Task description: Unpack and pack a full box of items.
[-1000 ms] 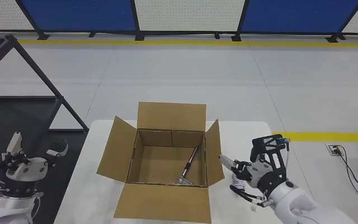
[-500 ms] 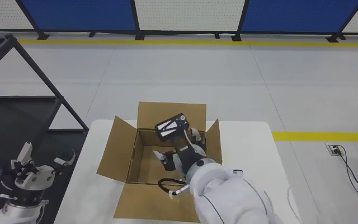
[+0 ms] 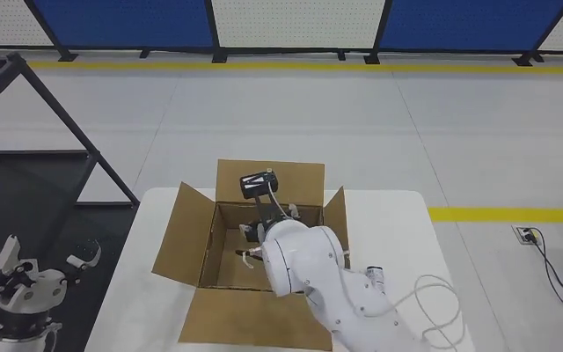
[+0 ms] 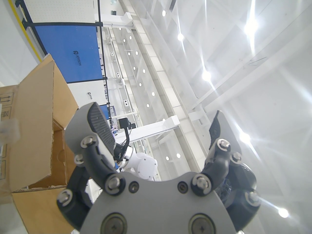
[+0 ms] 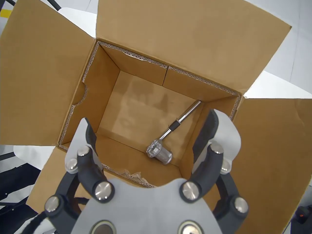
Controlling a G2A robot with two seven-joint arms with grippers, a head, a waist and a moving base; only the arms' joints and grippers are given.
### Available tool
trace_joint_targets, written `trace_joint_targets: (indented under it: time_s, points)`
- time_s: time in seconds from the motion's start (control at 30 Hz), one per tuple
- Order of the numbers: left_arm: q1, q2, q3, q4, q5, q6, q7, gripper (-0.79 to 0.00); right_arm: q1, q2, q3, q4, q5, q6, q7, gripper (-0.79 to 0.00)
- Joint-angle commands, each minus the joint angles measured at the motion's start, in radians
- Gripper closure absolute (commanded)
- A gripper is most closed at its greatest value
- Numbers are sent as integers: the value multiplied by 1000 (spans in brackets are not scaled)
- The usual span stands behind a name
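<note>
Looking nearly unpacked: right gripper (image 5: pixel 150 119) hangs wide open, empty, over the box (image 5: pixel 170 25), one metal tool (image 5: pixel 159 152) lying below its fingers (image 5: pixel 207 132).

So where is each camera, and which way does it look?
Top view: above the arms, looking down at table and open box; right arm over it.
Left wrist view: on that wrist, facing the ceiling lights; open left hand shows.
Right wrist view: on that wrist, looking into the box at a metal tool; open right hand shows.
All three show the box.
</note>
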Motion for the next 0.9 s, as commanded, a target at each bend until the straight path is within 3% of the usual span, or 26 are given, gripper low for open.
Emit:
trace_joint_targets:
  time_s: [0.0,0.37,0.57,0.87]
  points:
    - [0,0,0,0,0,0,0,-785,0,0,0,-2,0,0,0,-785]
    - [0,0,0,0,0,0,0,-785,-7,-3,-5,24,10,-4,-11,-785]
    - [-6,6,-13,2,-10,56,-28,-785,101,-66,4,319,105,6,-6,-785]
    - [-38,18,-32,31,-21,115,-91,-785,276,-203,10,810,236,18,-17,-785]
